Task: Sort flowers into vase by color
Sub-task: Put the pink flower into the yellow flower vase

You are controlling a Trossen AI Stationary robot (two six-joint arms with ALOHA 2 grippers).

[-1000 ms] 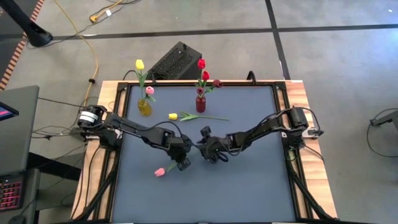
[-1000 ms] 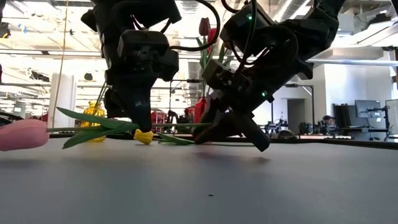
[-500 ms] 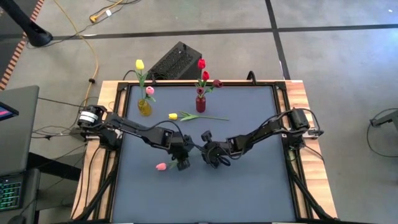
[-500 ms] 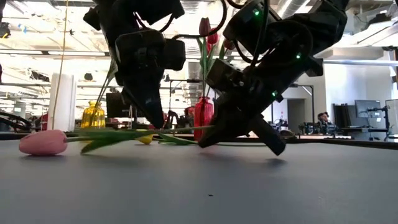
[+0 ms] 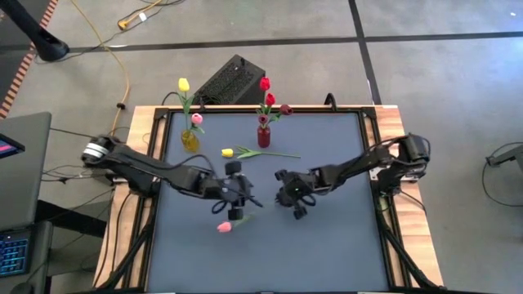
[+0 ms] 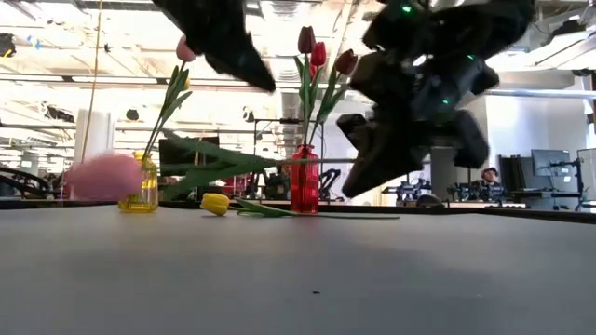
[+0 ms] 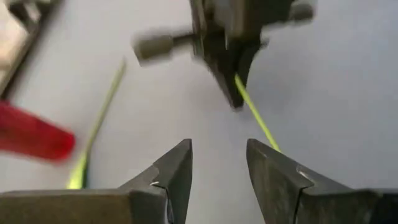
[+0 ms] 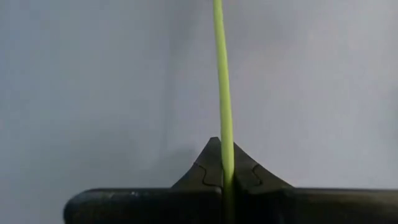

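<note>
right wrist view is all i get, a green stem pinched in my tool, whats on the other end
Observer: A pink tulip. The right tool is shut on its stem.
Operator: is it off the table
Observer: Yes, in the low view the pink head hangs clear above the table.
Operator: left tool gripping it too
Observer: No, the left tool is open, not clamped on the stem.
</note>
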